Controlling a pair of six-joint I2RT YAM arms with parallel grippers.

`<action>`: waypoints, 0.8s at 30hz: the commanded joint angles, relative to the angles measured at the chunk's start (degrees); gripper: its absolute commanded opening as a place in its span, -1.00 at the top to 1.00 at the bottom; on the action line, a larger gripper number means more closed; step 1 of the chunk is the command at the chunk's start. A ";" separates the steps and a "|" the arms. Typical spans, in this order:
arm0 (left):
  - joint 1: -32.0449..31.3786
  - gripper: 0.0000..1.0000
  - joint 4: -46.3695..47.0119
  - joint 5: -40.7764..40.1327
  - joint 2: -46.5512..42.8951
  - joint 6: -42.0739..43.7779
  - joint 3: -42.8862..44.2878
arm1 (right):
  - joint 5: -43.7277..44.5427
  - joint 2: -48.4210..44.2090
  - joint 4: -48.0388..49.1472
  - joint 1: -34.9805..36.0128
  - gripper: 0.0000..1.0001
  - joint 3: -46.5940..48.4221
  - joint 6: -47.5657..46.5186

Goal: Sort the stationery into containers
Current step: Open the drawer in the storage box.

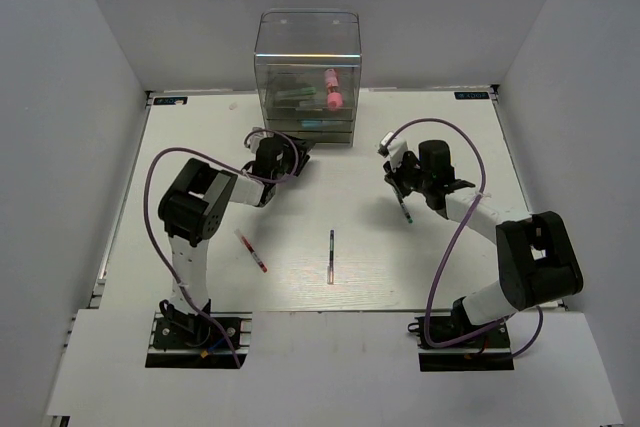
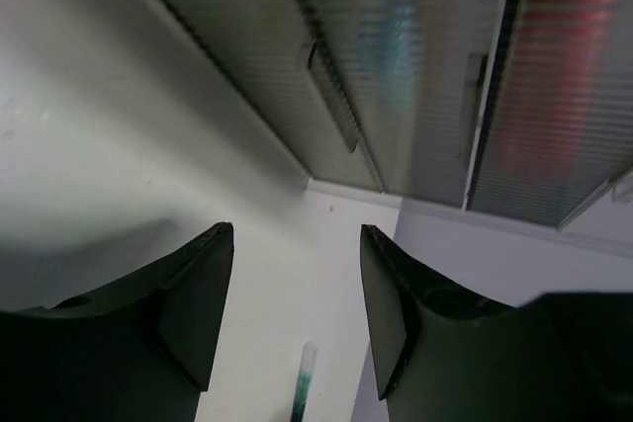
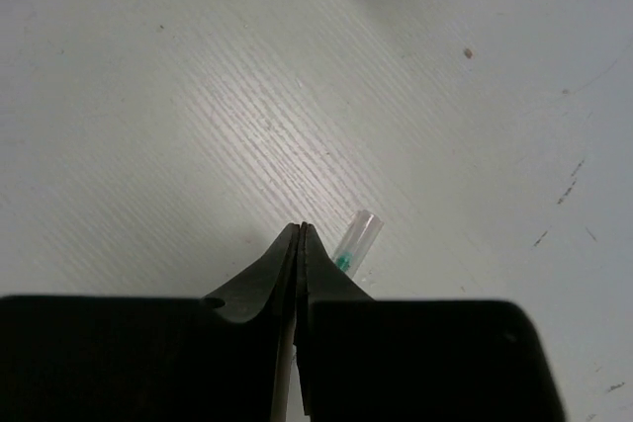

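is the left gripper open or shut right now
Open. In the left wrist view the left gripper's fingers stand well apart, nothing gripped between them, facing the drawer box.

L arm (image 1: 200,202) reached fwd | L claw (image 2: 297,244) open | R arm (image 1: 535,257) elbow bent | R claw (image 3: 300,232) pinched shut

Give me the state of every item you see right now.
Drawer box: upright, pink tube inside.
Left gripper: open, empty.
Right gripper: shut, empty.
Green pen: lying on the table.
Red pen: lying on the table.
Dark pen: lying on the table.
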 commanded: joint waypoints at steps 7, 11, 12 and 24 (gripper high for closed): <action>0.43 -0.17 6.67 -4.44 5.26 -1.79 8.85 | -4.50 -1.28 -3.47 -1.10 0.98 -0.07 0.29; 0.43 -0.03 4.91 -6.71 7.10 -1.79 11.13 | -4.67 -1.10 -3.99 -1.36 1.00 -0.24 0.20; 0.43 0.02 5.52 -7.42 7.72 -1.79 11.14 | -4.93 -1.10 -4.17 -1.28 1.00 -0.24 0.11; 0.43 0.27 7.54 -10.94 11.15 -2.32 13.68 | -5.02 -0.84 -4.70 -1.54 1.00 -0.15 -0.41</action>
